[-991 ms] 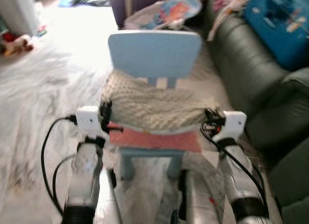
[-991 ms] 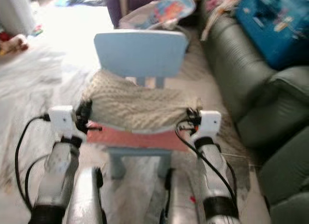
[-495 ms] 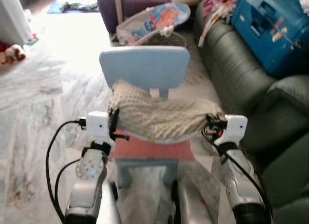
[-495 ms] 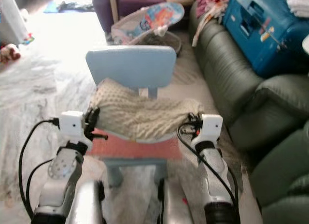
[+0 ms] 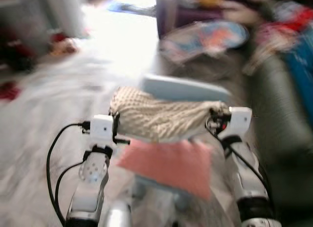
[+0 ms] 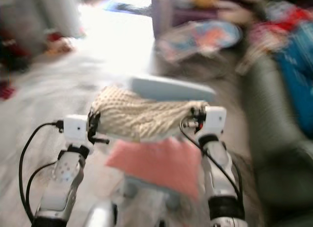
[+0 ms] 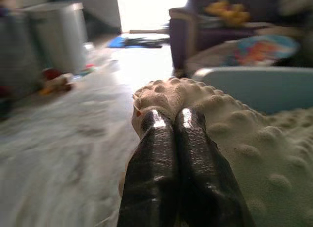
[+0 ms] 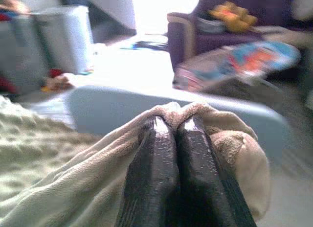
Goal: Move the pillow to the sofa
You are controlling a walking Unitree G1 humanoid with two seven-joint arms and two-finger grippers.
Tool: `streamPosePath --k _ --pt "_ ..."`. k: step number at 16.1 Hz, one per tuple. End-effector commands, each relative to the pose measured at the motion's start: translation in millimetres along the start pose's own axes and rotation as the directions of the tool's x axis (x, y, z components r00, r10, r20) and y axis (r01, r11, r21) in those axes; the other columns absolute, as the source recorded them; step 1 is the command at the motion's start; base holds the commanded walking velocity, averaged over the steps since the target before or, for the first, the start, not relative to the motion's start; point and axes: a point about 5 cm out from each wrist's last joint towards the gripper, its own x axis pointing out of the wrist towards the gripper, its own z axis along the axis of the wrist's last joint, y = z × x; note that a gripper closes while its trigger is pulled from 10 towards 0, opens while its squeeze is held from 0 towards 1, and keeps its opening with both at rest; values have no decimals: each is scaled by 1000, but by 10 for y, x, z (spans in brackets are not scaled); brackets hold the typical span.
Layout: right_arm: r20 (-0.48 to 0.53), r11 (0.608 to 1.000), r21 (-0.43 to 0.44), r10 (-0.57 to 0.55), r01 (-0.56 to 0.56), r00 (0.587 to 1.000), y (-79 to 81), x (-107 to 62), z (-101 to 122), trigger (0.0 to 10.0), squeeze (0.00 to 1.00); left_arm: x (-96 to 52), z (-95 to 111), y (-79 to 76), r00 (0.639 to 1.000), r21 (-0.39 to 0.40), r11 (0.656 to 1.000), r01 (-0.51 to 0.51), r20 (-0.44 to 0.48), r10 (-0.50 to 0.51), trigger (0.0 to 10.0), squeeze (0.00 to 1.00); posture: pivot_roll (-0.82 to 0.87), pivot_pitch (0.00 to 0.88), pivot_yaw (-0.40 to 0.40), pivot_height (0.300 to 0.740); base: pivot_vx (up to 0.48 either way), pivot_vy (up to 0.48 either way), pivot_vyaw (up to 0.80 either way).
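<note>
The pillow (image 5: 159,118), cream with a bumpy knitted surface, hangs stretched in the air between the robot's two grippers, above the pink seat (image 5: 168,164) of a small light-blue chair (image 5: 183,88). It sags slightly in the middle and does not rest on the seat. The left gripper (image 7: 172,120) holds the pillow's left end, its two black fingers (image 7: 151,163) pressed side by side with the cream fabric bunched at their tips, so the jaws are pinching the pillow. The right gripper (image 8: 175,125) holds the opposite end in the same way, the jaws tight together with a fold of smoother beige fabric gathered around them. In the head views both silver arms reach forward from the bottom edge, black cables looping beside them.

Just behind the pillow stands the chair's blue backrest. The dark green sofa (image 5: 281,124) runs along the robot's right side, apart from the pillow. Farther back lies a colourful baby bouncer (image 5: 208,38) on the pale floor (image 5: 44,119), with a purple armchair (image 8: 195,26) behind it. The head views are heavily blurred.
</note>
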Motion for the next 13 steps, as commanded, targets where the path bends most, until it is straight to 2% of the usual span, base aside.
streamPosePath --k 1,2,4,6,8,13 --pt "25 1000 7 2 -2 1000 22 14 57 10000 0 34 -15 -16 999 4 1000 -10 -30 11 10000 0 28 0 -44 740 0 0 0" --pt "23 1000 2 -6 6 1000 2 6 59 10000 0 58 -47 -18 998 35 999 -15 -61 17 10000 0 28 0 -44 740 0 0 0" --pt "12 1000 -2 -20 20 1000 -46 -43 44 10000 0 43 -121 -33 993 2 1000 2 -122 -2 10000 0 9 0 -47 740 0 0 0" --pt "-3 999 -8 -35 35 999 -76 -82 13 10000 0 18 -126 -66 994 -27 999 39 -101 -42 10000 0 2 0 -44 740 0 0 0" --pt "-6 999 -11 -39 39 999 -76 -82 9 10000 0 25 -97 -86 996 9 999 33 -84 -32 10000 0 -2 0 -40 740 0 0 0" --pt "26 999 29 -20 19 999 49 31 87 10000 0 86 -27 -154 995 -22 997 71 -65 -72 10000 0 -9 0 -21 740 0 0 0"
